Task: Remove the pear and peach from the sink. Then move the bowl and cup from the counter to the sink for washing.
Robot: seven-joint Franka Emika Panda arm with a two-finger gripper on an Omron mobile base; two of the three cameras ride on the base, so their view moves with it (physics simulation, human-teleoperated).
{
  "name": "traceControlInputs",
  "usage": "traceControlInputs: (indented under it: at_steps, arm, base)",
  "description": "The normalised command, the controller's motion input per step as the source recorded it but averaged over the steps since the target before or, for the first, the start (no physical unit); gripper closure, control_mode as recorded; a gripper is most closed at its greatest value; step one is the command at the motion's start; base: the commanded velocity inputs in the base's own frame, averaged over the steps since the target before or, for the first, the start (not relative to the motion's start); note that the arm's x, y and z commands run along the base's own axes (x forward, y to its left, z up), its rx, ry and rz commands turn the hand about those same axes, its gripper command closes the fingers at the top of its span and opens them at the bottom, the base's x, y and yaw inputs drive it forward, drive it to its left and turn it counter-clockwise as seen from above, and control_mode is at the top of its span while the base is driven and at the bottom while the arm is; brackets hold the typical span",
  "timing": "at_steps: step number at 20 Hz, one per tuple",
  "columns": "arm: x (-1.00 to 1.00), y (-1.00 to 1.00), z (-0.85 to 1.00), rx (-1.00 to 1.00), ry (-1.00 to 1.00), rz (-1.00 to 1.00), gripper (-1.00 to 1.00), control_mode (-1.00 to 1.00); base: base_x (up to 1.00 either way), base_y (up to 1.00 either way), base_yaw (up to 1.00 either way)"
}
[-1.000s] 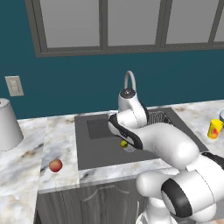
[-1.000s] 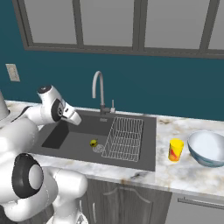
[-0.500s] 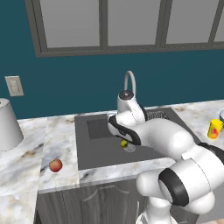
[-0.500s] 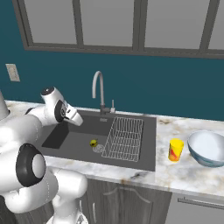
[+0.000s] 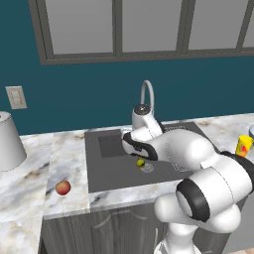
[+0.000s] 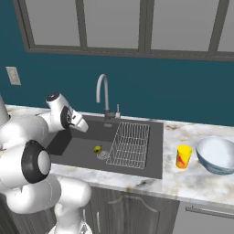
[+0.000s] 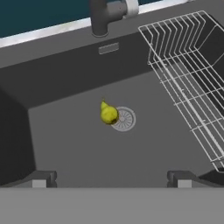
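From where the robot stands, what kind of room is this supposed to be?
It looks like a computer-rendered home kitchen. A dark sink with a curved faucet is set into a marble counter over grey cabinets, below a window, and a wire rack sits in the basin.

I faced a deep teal wall [image 6: 183,96] with grey-framed windows [image 6: 114,23] above and a pale outlet plate [image 5: 16,97] on it. Below, I saw grey cabinet doors [image 6: 137,212].
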Motion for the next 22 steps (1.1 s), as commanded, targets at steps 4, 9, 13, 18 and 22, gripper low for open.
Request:
traceControlInputs:
  at_steps: [4,9,13,18,22]
  arm:
    - [0.19,0.0,-0.14,0.0,0.0,0.0,-1.0,-1.0]
    - [0.18,-0.02,-0.15,0.0,0.0,0.0,-1.0,-1.0]
    - [0.14,-0.06,-0.18,0.0,0.03,0.0,-1.0,-1.0]
    - [0.12,-0.06,-0.19,0.0,0.02,0.0,-1.0,-1.0]
    - [0.15,-0.02,-0.18,0.0,0.03,0.0,-1.0,-1.0]
  base:
    - [0.0,0.0,0.0]
    - [0.0,0.0,0.0]
    - [0.0,0.0,0.0]
    - [0.0,0.0,0.0]
    - [0.0,0.0,0.0]
